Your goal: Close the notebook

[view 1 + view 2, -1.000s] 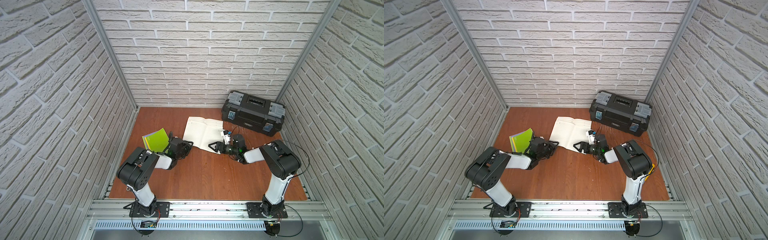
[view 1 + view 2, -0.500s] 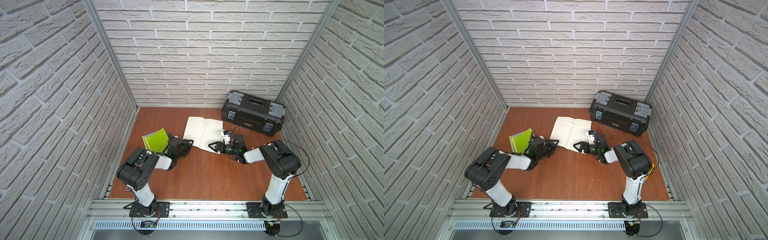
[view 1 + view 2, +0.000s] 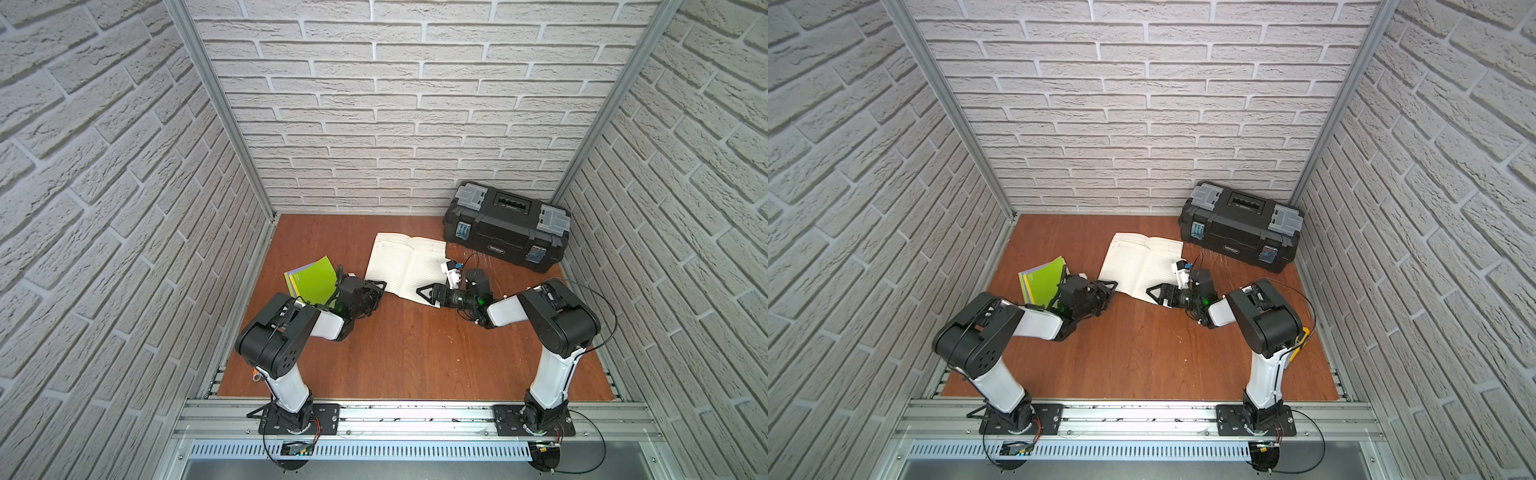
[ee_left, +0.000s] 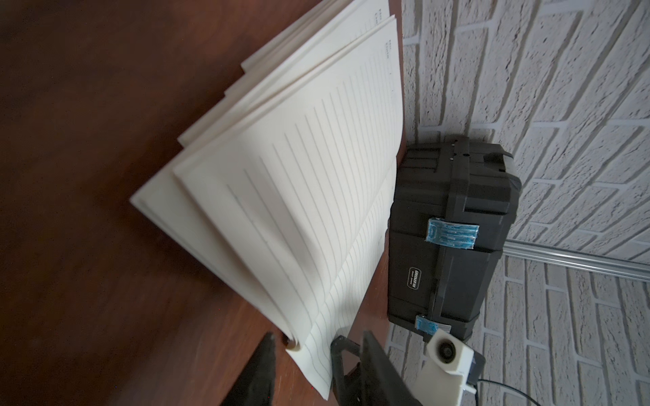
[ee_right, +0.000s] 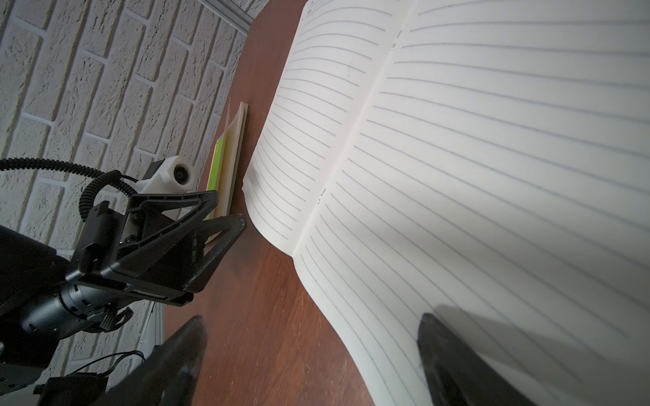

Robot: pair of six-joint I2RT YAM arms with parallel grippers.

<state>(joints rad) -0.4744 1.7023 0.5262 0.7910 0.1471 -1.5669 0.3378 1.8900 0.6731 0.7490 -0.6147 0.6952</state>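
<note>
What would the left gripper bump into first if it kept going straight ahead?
Probably the open notebook: the left gripper points at its near corner, and the left wrist view shows its curled pages just ahead. Depth is unclear.

The notebook lies wide open on the wooden tabletop, toward the back middle — cream lined pages face up, spine running roughly front to back, left-hand leaves fanned loosely, one near corner curled

On table: notebook centre; toolbox behind-right; booklet left of it.
</note>
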